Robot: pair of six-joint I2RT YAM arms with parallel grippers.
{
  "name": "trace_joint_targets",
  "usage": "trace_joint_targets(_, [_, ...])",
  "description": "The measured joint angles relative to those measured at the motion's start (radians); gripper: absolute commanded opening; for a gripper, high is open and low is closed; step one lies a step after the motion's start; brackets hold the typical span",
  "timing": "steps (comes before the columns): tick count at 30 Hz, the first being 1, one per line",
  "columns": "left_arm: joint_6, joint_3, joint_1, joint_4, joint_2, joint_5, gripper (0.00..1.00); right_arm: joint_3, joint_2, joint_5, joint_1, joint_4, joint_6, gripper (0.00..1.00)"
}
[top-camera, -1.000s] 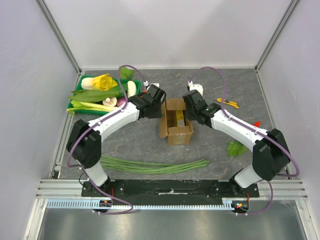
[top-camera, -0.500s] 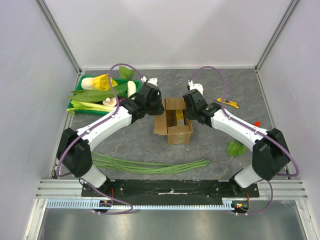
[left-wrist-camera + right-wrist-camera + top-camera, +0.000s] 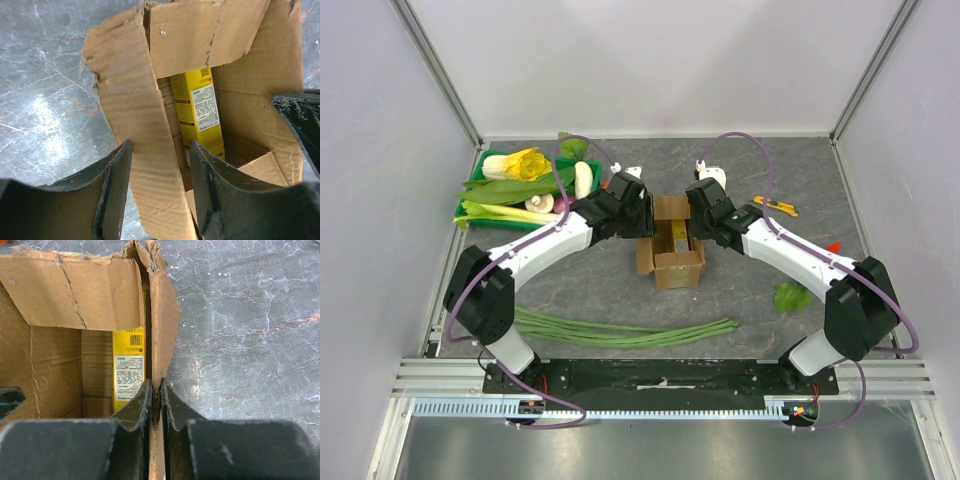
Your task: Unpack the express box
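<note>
The right hand (image 3: 155,390) pinches the express box (image 3: 678,265) by its right flap (image 3: 162,315), likely anchoring it. The left hand (image 3: 160,165) straddles the left flap (image 3: 135,125), jaws parted, ungripped. The yellow carton (image 3: 196,112) lies exposed for removal.

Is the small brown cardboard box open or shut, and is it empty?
Open and not empty. The small brown corrugated cardboard box has its flaps spread apart, and a slim yellow carton stands inside it.

Grey marbled worktop (image 3: 580,280); at far left a green tray (image 3: 461,214) piled with leafy vegetables; long green beans (image 3: 620,333) lie across the near side; a loose green leaf (image 3: 790,297) at right; a yellow knife (image 3: 780,207) far right.
</note>
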Motion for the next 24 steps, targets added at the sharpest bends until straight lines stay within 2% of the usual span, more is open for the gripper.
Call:
trace_joint_targets(2, [-0.001, 0.0, 0.0, -0.006, 0.018, 0.019, 0.42, 0.0, 0.0, -0.004, 0.0, 0.0, -0.001, 0.17])
trace_joint_targets(3, [-0.002, 0.0, 0.0, -0.006, 0.027, 0.026, 0.32, 0.0, 0.0, -0.006, 0.0, 0.0, -0.004, 0.18])
trace_joint_targets(4, [-0.003, 0.001, 0.001, -0.007, 0.035, 0.035, 0.27, 0.0, 0.0, -0.009, 0.0, 0.0, -0.008, 0.19])
trace_joint_targets(5, [-0.008, 0.002, 0.002, -0.005, 0.041, 0.043, 0.17, 0.0, -0.002, -0.012, 0.0, 0.001, -0.013, 0.22])
trace_joint_targets(7, [-0.014, 0.009, 0.002, -0.006, 0.048, 0.055, 0.08, 0.0, -0.008, -0.024, 0.0, 0.003, -0.022, 0.27])
trace_joint_targets(8, [-0.016, 0.01, 0.002, -0.006, 0.048, 0.056, 0.02, 0.0, -0.013, -0.031, 0.0, 0.003, -0.028, 0.33])
trace_joint_targets(14, [0.035, 0.051, 0.004, -0.053, 0.067, 0.055, 0.02, 0.013, -0.065, -0.057, 0.0, -0.017, -0.063, 0.6])
trace_joint_targets(19, [0.203, 0.158, 0.002, -0.149, 0.087, 0.079, 0.02, 0.063, -0.117, -0.048, 0.0, -0.039, -0.119, 0.78])
trace_joint_targets(24, [0.393, 0.273, 0.002, -0.22, 0.111, 0.142, 0.04, 0.107, -0.16, -0.058, 0.0, -0.037, -0.241, 0.86])
